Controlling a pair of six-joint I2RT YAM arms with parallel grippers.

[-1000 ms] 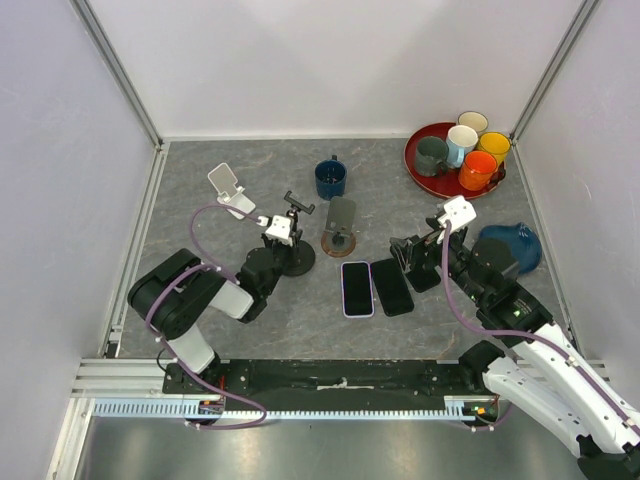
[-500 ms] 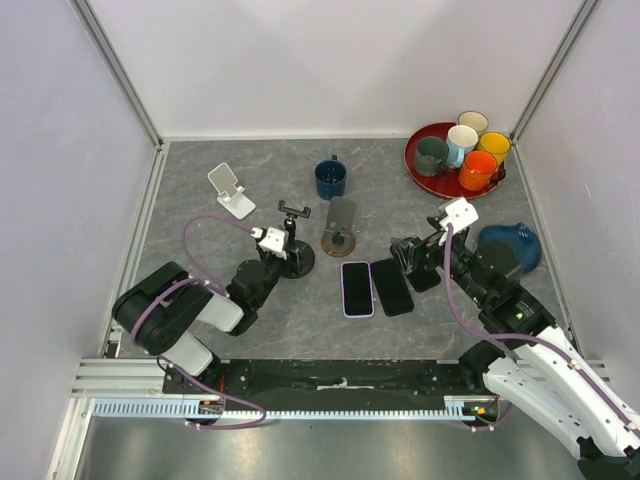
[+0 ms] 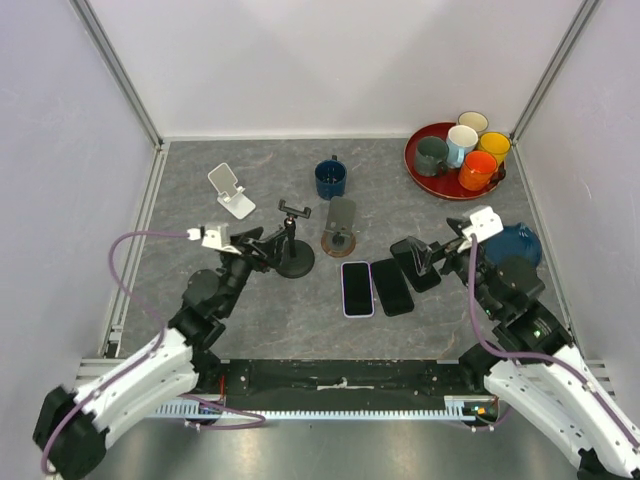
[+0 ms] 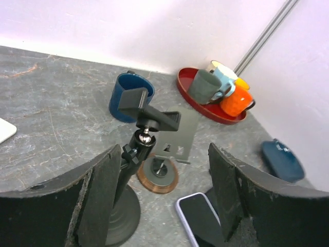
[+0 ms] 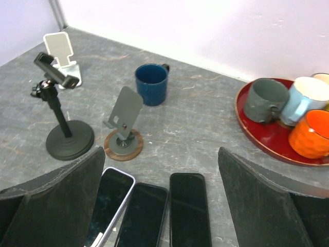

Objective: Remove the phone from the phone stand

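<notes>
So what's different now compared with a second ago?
The left hand backed off to the left, away from the black clamp stand, as its arm stretched out. The right hand drew back to the right, uncovering a third phone that lies flat on the table. Both hands are open and empty. The purple-edged phone, the black phone beside it, the blue mug and the red tray stayed put.
</notes>
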